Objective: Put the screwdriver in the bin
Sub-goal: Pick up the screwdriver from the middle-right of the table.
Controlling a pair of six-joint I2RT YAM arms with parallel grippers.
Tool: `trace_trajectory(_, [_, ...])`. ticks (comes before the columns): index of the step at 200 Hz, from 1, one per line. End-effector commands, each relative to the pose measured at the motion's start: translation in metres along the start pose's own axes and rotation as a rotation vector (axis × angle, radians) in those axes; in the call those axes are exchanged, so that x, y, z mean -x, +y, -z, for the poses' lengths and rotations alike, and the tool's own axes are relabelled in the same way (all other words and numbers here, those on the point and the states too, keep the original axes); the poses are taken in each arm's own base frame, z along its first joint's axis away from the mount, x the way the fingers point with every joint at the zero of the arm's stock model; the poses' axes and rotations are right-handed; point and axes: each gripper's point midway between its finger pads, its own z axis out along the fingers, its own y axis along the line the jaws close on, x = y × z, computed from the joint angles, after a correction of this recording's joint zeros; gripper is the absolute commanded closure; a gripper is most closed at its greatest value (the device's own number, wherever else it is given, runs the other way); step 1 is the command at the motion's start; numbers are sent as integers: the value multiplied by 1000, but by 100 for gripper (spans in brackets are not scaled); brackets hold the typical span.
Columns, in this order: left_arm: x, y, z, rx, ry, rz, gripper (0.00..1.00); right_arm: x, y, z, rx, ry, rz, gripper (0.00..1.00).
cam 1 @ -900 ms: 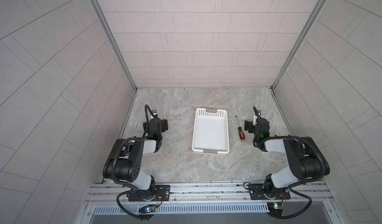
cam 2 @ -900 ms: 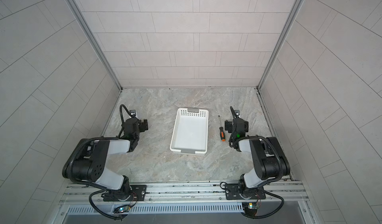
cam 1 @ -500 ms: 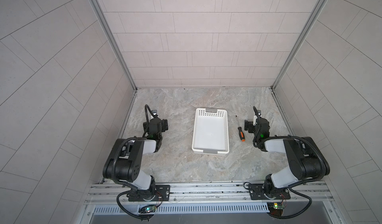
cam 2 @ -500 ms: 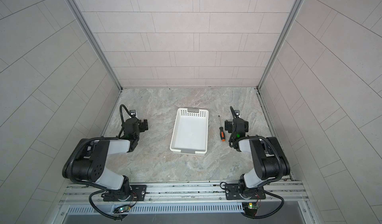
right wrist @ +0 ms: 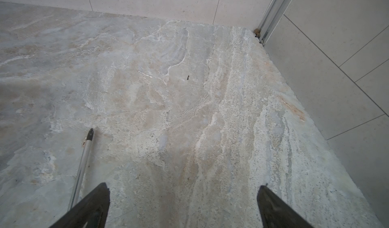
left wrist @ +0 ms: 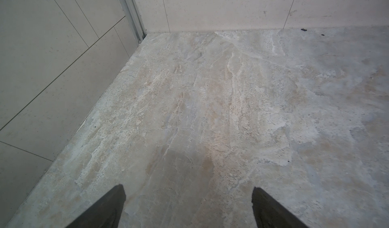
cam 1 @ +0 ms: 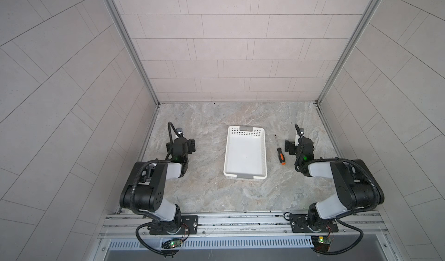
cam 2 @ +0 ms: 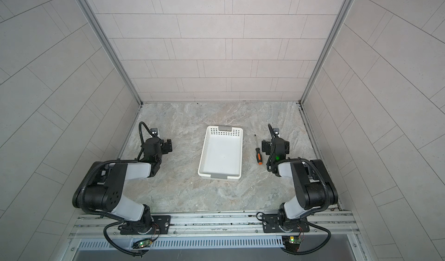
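You've got the bin [cam 1: 245,134] sitting mid-counter [cam 1: 212,194], long sides running from front edge to back edge, w/ the holed end wall toward the back edge and nothing inside it. The screwdriver [cam 1: 279,151] isn't in it: it lies flat on the counter just beside the bin's right long side, not touching, thin tip toward the back edge and orange cap toward the front edge; both top views agree. Your right gripper [cam 1: 287,147] sits low just beside the screwdriver on its far side, btw it and the counter's right edge. In the right wrist view its jaws are spread wide w/ only bare stone btw them, gripping nothing; the screwdriver [right wrist: 83,163] shows there as a thin metal rod running just outside one finger, tip resting on the counter. Your left gripper [cam 1: 191,146] is over toward the counter's left edge, well apart from the bin. Its wrist view [left wrist: 187,191] shows the fingers apart too, bare counter btw them, nothing held.
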Motion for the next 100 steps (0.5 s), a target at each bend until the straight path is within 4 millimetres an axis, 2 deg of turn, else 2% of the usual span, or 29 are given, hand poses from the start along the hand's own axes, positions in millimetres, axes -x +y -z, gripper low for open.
trace_trajectory(1, [9,1,-1,2,-20,22,0,13,-1,3,-4,-42,-4,1])
trace_trajectory(16, [18,7,2,34,-9,25,0,19,-3,7,-19,-49,2,1])
trace_trajectory(38, [34,21,17,108,77,54,0,39,-18,32,-69,-59,-41,1])
trace_trajectory(54, [48,7,32,-1,83,89,0,65,-20,57,-35,-115,-97,1])
trace_trajectory(80, [77,-9,68,-164,45,255,0,112,-19,105,55,-171,-208,1])
trace_trajectory(86, [81,-10,76,-181,62,289,0,115,-19,114,64,-154,-220,1])
trace_trajectory(90, [85,-12,80,-201,74,296,0,126,-20,123,68,-163,-240,1])
trace_trajectory(100, [89,-19,91,-250,109,311,0,134,-19,138,88,-158,-256,1])
